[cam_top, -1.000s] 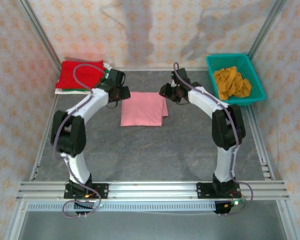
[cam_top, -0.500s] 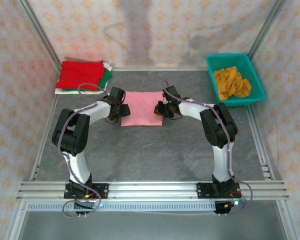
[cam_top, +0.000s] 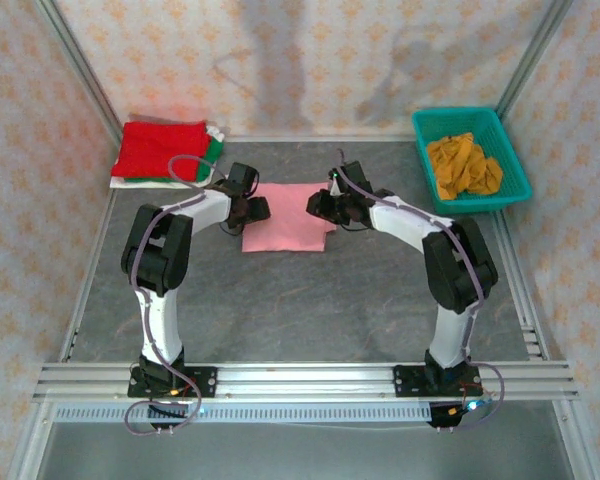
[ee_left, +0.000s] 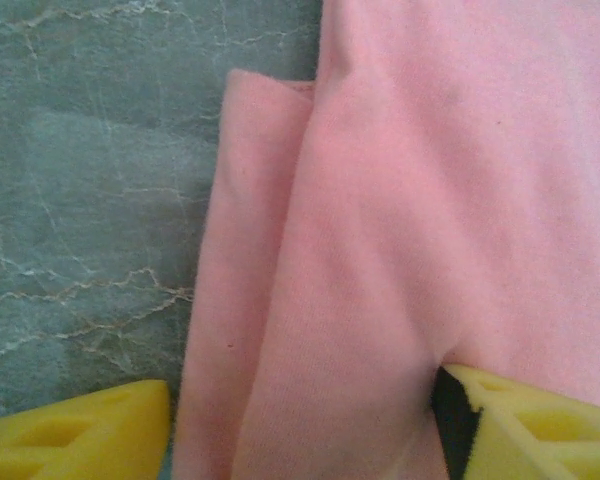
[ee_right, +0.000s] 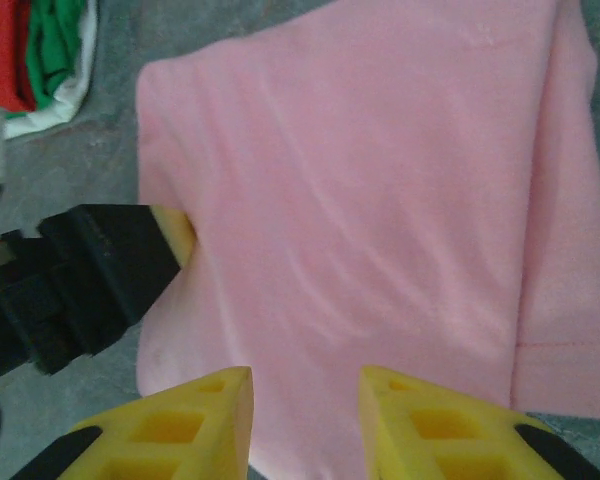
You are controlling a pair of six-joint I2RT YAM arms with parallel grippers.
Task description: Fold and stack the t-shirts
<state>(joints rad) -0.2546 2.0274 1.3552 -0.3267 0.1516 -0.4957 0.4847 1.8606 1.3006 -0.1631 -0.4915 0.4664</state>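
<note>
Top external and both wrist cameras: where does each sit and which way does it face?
Top external: above and behind the bases, looking down at the table; both arms, left gripper and right gripper at the pink t-shirt.
Left wrist: on the left arm, facing down at the shirt's folded edge; its yellow fingers show.
Right wrist: on the right arm, facing down across the shirt towards the left gripper; its yellow fingers show.
Shared: all three see the pink t-shirt.

You have a dark grey, marble-veined table (cam_top: 300, 300) boxed in by pale walls papered with small orange flower motifs: far wall (cam_top: 160, 50), left wall (cam_top: 25, 200), right wall (cam_top: 580, 200). Silver metal posts (cam_top: 80, 70) rise at the far corners. A ribbed aluminium rail (cam_top: 300, 380) spans the near edge. Soft shadows (cam_top: 270, 60) fall across the far wall.
</note>
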